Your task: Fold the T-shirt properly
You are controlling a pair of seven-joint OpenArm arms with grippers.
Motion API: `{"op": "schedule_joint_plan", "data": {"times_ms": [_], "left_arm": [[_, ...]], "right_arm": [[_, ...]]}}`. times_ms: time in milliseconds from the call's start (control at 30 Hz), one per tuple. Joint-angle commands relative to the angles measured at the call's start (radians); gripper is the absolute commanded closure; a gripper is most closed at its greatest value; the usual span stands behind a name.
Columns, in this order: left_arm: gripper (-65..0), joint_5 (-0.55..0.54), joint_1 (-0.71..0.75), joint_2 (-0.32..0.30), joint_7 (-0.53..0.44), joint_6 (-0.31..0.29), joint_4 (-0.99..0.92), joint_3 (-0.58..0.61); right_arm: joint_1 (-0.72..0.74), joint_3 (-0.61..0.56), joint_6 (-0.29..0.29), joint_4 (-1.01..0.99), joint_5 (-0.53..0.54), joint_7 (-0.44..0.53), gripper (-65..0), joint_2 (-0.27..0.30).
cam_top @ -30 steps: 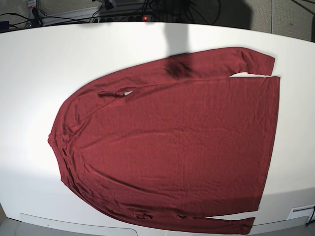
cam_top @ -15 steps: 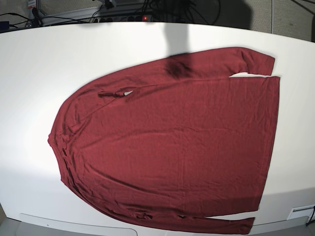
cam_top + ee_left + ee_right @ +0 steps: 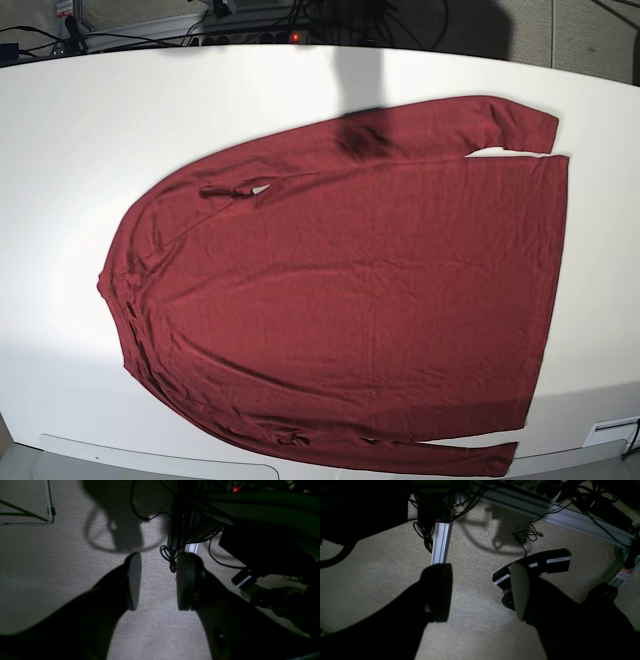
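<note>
White surface [image 3: 200, 110] fills most of base view, w/ a curved far edge; behind it runs a dark strip of cables and a power strip [image 3: 255, 37] w/ a red light. T-shirt [image 3: 350, 290] lies flat on the surface, maroon, collar end toward view's left, hem toward view's right. Hem edge runs nearly straight down the right side, a bit in from the surface's right edge. One long sleeve lies folded along the far edge of the body, its cuff [image 3: 525, 122] near the hem corner w/ a small white gap showing between sleeve and body. Other sleeve runs along the near edge, cuff [image 3: 490, 460] close to the surface's front rim. Bare white room: wide band on the far side, a good patch at left beyond the collar, narrower strip at right. Near side has almost none; cloth reaches close to the rim. A dark shadow crosses the far sleeve.

Neither of my arms shows in base view. My left jaws [image 3: 157, 580] hang over beige carpet [image 3: 50, 562], apart w/ a moderate gap, nothing between them; cables and dark gear sit ahead and to the side. My right jaws [image 3: 480, 590] also hang over carpet, spread wider, holding nothing; an aluminium rail [image 3: 441, 542] and a black labelled box [image 3: 545, 560] lie beyond them. No cloth in either wrist view.
</note>
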Motion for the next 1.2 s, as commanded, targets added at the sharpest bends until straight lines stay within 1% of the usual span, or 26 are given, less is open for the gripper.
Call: {"op": "schedule_joint_plan", "data": {"times_ms": [0, 400, 433, 567, 667, 767, 833, 967, 1167], "left_arm": [[-23.2, 0.0, 0.014, -0.003, -0.008, -0.002, 0.006, 0.001], [-23.2, -0.001, 0.026, -0.003, 0.008, -0.003, 0.006, 0.001], [-23.2, -0.001, 0.029, -0.003, 0.009, -0.003, 0.006, 0.001], [-23.2, -0.003, 0.056, -0.003, 0.028, -0.02, 0.038, 0.001], [-23.2, -0.023, 0.111, -0.003, 0.027, -0.049, 0.126, 0.001], [-23.2, -0.044, 0.188, -0.003, 0.039, -0.06, 0.257, 0.001], [-23.2, -0.049, 0.246, -0.003, 0.053, -0.063, 0.357, 0.001], [-23.2, -0.048, 0.368, -0.003, 0.054, -0.07, 0.557, 0.001], [-23.2, -0.048, 0.524, -0.003, 0.106, -0.07, 0.817, 0.001]], "right_arm": [[-0.009, 0.001, 0.006, 0.005, 0.006, 0.004, -37.1, 0.006], [-0.028, 0.001, 0.008, 0.005, 0.005, -0.006, -37.1, 0.011], [-0.033, 0.001, 0.014, 0.005, 0.005, -0.006, -37.1, 0.014], [-0.08, 0.001, 0.071, 0.054, 0.006, -0.006, -37.1, 0.032], [-0.139, 0.001, 0.143, 0.138, 0.007, -0.006, -37.1, 0.048], [-0.21, 0.001, 0.192, 0.246, 0.082, -0.008, -37.0, 0.072], [-0.262, 0.001, 0.213, 0.324, 0.134, -0.008, -37.0, 0.09], [-0.377, 0.002, 0.234, 0.493, 0.188, -0.018, -37.0, 0.13], [-0.549, 0.002, 0.238, 0.751, 0.19, -0.051, -35.5, 0.167]]}}
